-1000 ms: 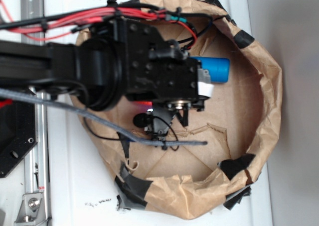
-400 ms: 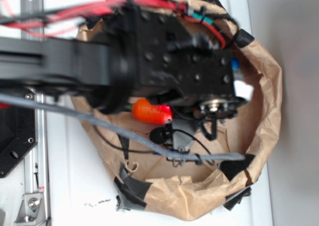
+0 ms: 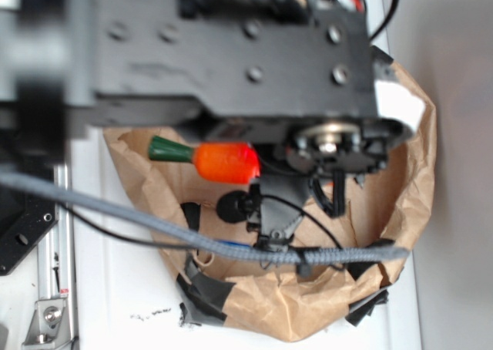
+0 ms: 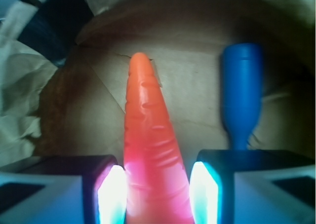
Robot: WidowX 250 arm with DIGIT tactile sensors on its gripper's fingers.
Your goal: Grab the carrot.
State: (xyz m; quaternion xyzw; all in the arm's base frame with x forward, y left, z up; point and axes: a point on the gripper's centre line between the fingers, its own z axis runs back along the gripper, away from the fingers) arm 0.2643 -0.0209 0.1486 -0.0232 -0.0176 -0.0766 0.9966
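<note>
The carrot (image 4: 150, 150) is glossy orange with faint ridges. In the wrist view it runs from between my fingers to a point far ahead. My gripper (image 4: 157, 194) is shut on its thick end, with both lit pads (image 4: 112, 194) pressed against its sides. In the exterior view the carrot's (image 3: 223, 162) thick end and dark green stem stick out to the left from under the wrist. The black arm (image 3: 231, 49) hides the fingers there. The carrot hangs above the floor of the brown paper basin (image 3: 308, 319).
A blue plastic bottle (image 4: 242, 95) lies on the basin floor to the right of the carrot. Crumpled paper walls patched with black tape (image 3: 204, 292) ring the basin. A grey cable (image 3: 154, 219) crosses in front of it, and a metal rail (image 3: 54, 288) runs along the left.
The arm has risen toward the exterior camera and looms larger. The carrot has come up with it, more of it and its green stem showing at the left.
</note>
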